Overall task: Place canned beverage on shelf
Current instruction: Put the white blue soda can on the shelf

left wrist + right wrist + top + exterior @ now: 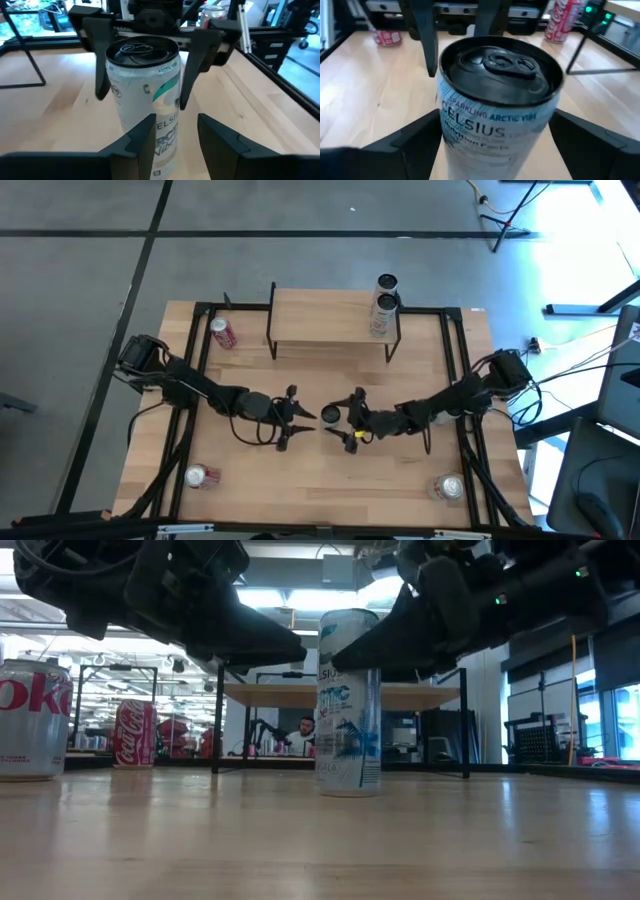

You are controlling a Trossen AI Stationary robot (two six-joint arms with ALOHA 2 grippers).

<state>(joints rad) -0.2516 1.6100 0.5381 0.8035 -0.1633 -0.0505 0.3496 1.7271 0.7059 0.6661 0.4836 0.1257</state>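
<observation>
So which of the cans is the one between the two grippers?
The white-and-teal Celsius can standing upright mid-table, flanked by the left gripper and right gripper. The red Coke can and the others sit near the table's edges or on the shelf.

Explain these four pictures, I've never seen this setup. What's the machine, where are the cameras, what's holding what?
It is a robot with two dark arms at a wooden table, each ending in a two-finger gripper. One picture looks straight down, one looks level across the tabletop, and two come from cameras on the wrists.

In the middle stands a tall can, upright on the table. The right gripper sits around it; whether it grips yet is unclear. The left gripper faces the can, open, holding nothing.

At the back is a small shelf with two cans at the end on the right arm's side. A red can sits beside the shelf, and two more cans are near the front edge.
</observation>
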